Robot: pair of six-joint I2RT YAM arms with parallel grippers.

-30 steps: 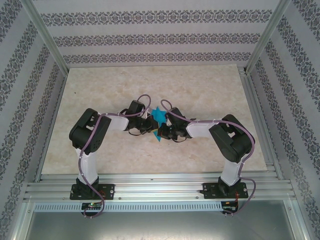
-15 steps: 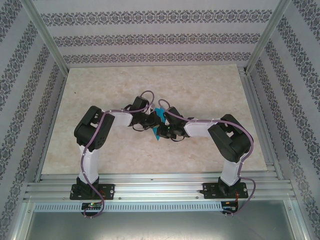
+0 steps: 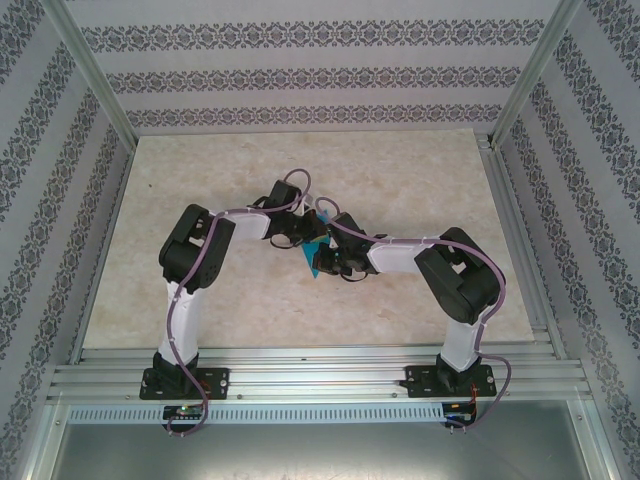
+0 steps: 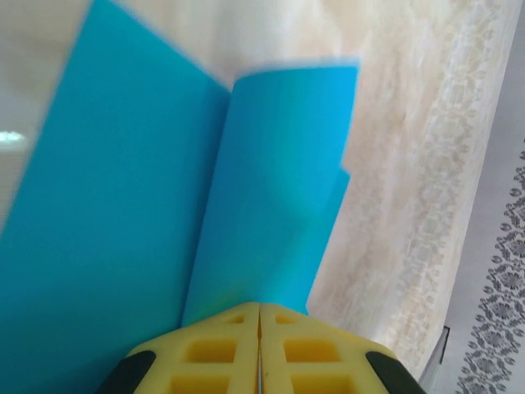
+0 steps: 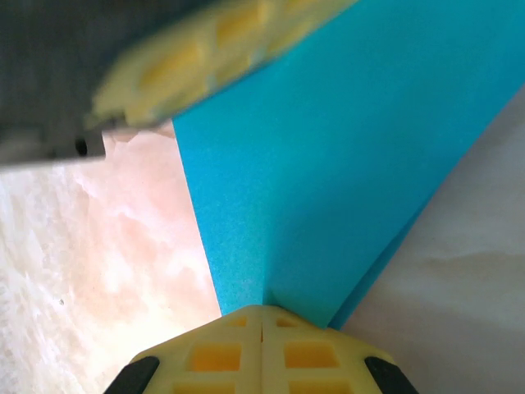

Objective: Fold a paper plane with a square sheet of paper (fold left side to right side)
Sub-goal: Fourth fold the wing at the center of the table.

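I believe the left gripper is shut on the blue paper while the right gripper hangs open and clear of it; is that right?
Not quite. The left gripper is shut on the square sheet of paper, but the right gripper is not open and clear: the right wrist view shows it shut on the same sheet too.

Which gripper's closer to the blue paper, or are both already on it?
Neither, it's a tie. The left gripper is shut on the blue paper from its left side; the right gripper is shut on it from the right side.
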